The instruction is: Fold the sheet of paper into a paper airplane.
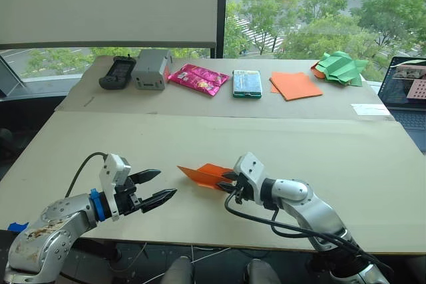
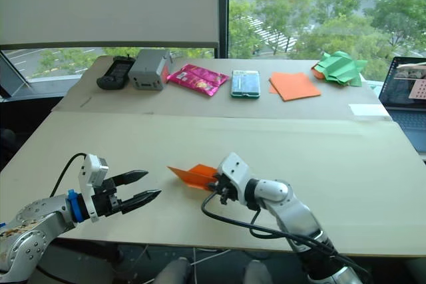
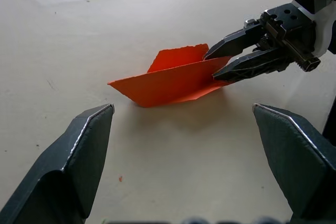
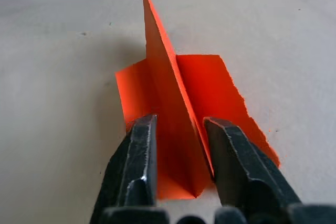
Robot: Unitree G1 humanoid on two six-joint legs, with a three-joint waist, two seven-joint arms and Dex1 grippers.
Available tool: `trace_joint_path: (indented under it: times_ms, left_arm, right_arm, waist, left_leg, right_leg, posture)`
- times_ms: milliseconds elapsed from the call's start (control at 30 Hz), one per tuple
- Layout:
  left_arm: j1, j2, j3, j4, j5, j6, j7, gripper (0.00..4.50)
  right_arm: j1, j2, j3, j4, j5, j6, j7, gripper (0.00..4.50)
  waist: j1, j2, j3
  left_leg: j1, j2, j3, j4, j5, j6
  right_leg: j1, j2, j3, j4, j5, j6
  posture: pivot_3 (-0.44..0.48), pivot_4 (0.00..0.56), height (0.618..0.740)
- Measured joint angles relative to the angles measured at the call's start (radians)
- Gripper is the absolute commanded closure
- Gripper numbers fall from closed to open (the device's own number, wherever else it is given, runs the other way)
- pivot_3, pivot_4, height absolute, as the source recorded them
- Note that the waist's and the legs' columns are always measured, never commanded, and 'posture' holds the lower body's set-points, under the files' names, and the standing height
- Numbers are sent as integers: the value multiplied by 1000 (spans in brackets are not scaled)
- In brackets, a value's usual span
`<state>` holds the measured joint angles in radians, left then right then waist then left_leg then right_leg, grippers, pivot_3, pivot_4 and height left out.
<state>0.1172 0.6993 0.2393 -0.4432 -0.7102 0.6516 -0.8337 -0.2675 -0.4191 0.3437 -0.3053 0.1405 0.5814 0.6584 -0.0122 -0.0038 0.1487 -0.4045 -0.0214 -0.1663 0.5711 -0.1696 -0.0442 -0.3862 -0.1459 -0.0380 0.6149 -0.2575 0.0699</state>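
Right claw (image 4: 178, 161) straddles paper airplane's (image 4: 173, 93) upright fin.

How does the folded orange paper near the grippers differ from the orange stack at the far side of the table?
The folded orange paper is creased, with a flap standing upright; the orange stack lies flat and smooth. The right gripper has its jaws at the folded paper; nothing touches the stack. Both are the same orange.

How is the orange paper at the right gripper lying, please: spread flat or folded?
Folded: the paper airplane has one flap standing upright.
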Motion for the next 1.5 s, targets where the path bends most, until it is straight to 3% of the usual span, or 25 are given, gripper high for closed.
trace_joint_path:
  times_ms: [33,367,567,667,767,1133,1267,1500]
  left_arm:
    - [1,-1,0,0,0,0,0,0]
    - [-21,-4,0,-19,-20,4,1,0]
    - [-75,-14,-2,-66,-78,19,19,0]
    - [-91,-28,-25,-91,-85,33,40,0]
    - [-105,-41,-44,-93,-97,44,54,0]
    - [-126,-54,-74,-94,-112,49,68,0]
    - [-127,-41,-80,-97,-113,49,67,0]
    - [-155,-9,-81,-107,-113,49,66,0]
  right_arm:
    - [0,0,0,2,-1,0,2,4465]
    - [7,3,-14,0,-6,-6,1,4487]
    - [-53,84,-271,0,30,13,-197,4487]
    - [-113,77,-451,74,-42,70,-414,4487]
    - [-115,55,-539,142,-92,115,-527,4487]
    - [-112,37,-539,235,-102,179,-531,4487]
    - [-109,37,-539,236,-102,184,-530,3316]
    - [-110,39,-558,203,-63,129,-498,756]
  waist:
    - [0,0,0]
    - [2,0,0]
    - [1,0,0]
    - [10,0,-1]
    - [16,0,-1]
    - [-4,2,-2]
    - [-2,2,-2]
    - [-1,2,-1]
  left_leg:
    - [0,0,0,0,0,0]
    - [0,0,0,0,0,0]
    - [0,0,0,1,1,2]
    - [0,-1,2,1,8,11]
    - [0,0,2,1,9,12]
    - [0,0,5,1,13,18]
    - [0,0,5,1,13,18]
    - [-1,0,5,1,13,18]
  right_leg:
    - [0,0,0,0,0,0]
    - [1,0,0,1,0,0]
    - [1,0,1,2,1,1]
    - [2,0,1,3,1,0]
    - [2,0,1,4,2,-2]
    - [2,0,3,8,1,-4]
    - [2,0,3,8,1,-4]
    - [2,0,3,8,1,-4]
  posture:
    - [0,150,702]
    - [0,150,702]
    - [0,150,702]
    - [0,150,702]
    - [0,150,702]
    - [0,150,702]
    - [0,150,702]
    - [0,150,702]
